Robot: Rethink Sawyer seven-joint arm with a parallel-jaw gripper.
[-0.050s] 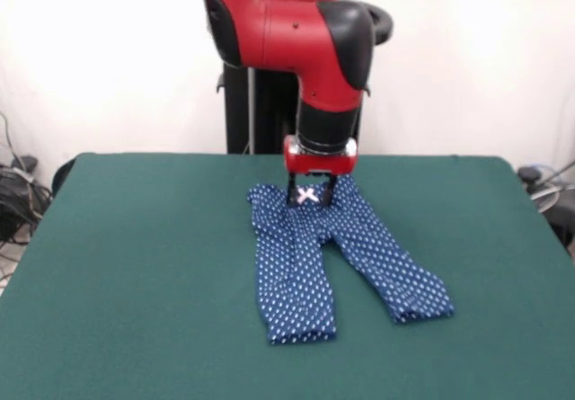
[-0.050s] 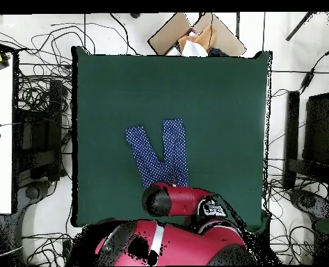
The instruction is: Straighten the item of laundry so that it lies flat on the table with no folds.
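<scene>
The item of laundry [image 1: 310, 256], navy trousers with white dots, lies on the green table [image 1: 135, 265] with its waistband toward the far edge and its two legs spread toward the near side. A small pink-white bow [image 1: 307, 195] shows at the waistband. My gripper [image 1: 310, 193] is down at the waistband, open, with one dark finger on each side of the bow. The cloth at the waist's left looks slightly bunched. In the overhead view the trousers [image 2: 160, 154] show their legs, while the arm [image 2: 177, 201] covers the waistband and the gripper.
Wide bare felt [image 2: 222, 104] surrounds the garment on all sides. A cardboard box [image 2: 195, 38] sits beyond the table's far edge in the overhead view. Cables [image 2: 35, 139] and equipment lie on the floor around the table.
</scene>
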